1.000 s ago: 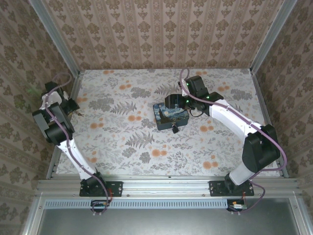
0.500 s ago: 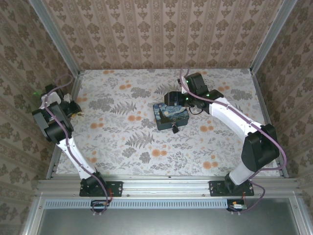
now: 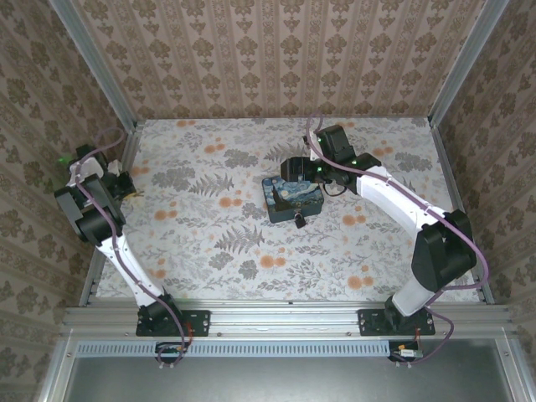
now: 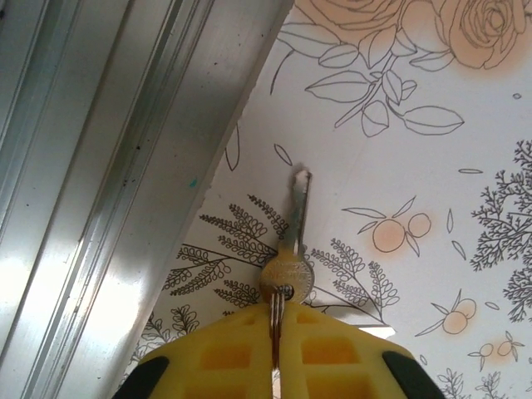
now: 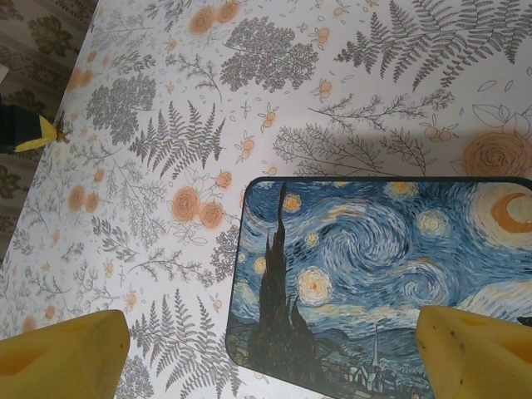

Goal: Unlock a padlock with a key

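The left hand [image 4: 275, 332] is clenched on the key [image 4: 291, 241]: its yellow fingers [image 4: 220, 353] are pressed together around the ring at the key's round head, and the blade sticks straight out ahead of the fingertips. The tip of the blade is close to the flowered counter [image 3: 218, 243]; whether it touches cannot be told. Just to the left of this hand runs a metal rail [image 4: 108, 166] along the counter's edge. The right hand [image 5: 270, 332] is released, with its two yellow fingers spread wide, one at each lower corner of the wrist view. It hangs above a small box with a swirling blue night sky printed on its lid, which stands on the counter below and ahead of it. The padlock [image 3: 299, 220] is a small dark thing at the near side of that box, on the side toward the arm bases from the right hand, and well apart from the left hand and the key.
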`<state>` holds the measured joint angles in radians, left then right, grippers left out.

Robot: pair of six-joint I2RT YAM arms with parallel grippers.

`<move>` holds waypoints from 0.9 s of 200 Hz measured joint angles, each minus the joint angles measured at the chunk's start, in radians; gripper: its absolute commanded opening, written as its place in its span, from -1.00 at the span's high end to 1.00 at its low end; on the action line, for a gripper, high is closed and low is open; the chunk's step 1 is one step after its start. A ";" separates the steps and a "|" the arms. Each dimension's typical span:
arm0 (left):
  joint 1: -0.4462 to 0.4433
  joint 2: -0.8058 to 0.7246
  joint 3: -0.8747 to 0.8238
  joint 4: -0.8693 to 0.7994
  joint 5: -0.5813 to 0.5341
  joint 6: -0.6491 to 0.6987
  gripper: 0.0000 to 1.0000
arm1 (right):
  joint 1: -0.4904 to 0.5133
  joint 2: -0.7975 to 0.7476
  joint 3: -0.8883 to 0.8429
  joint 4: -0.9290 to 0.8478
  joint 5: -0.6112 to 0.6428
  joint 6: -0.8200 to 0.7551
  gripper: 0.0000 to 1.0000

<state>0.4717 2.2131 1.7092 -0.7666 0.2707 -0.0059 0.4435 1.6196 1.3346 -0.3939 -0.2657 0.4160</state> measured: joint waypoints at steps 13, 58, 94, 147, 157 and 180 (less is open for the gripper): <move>-0.001 0.000 0.001 0.001 0.002 -0.002 1.00 | 0.000 0.001 0.000 0.000 -0.001 0.000 -0.81; -0.035 -0.032 -0.034 0.000 0.010 -0.016 1.00 | 0.001 0.002 0.000 0.000 -0.004 0.000 -0.81; -0.134 -0.208 -0.166 0.010 0.061 -0.055 1.00 | 0.005 0.002 -0.002 0.004 -0.015 0.008 -0.80; -0.434 -0.599 -0.293 0.074 0.205 -0.105 1.00 | 0.018 -0.026 -0.059 0.032 -0.048 0.039 -0.80; -0.506 -0.653 -0.314 0.103 0.240 -0.116 1.00 | 0.018 -0.039 -0.069 0.036 -0.058 0.052 -0.81; -0.668 -0.730 -0.369 0.189 0.325 -0.163 1.00 | 0.011 -0.094 -0.103 0.073 -0.087 0.105 -0.74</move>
<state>-0.1963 1.4834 1.3403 -0.5777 0.5953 -0.1688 0.4549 1.5253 1.2312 -0.3210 -0.3527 0.5205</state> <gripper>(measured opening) 0.049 0.894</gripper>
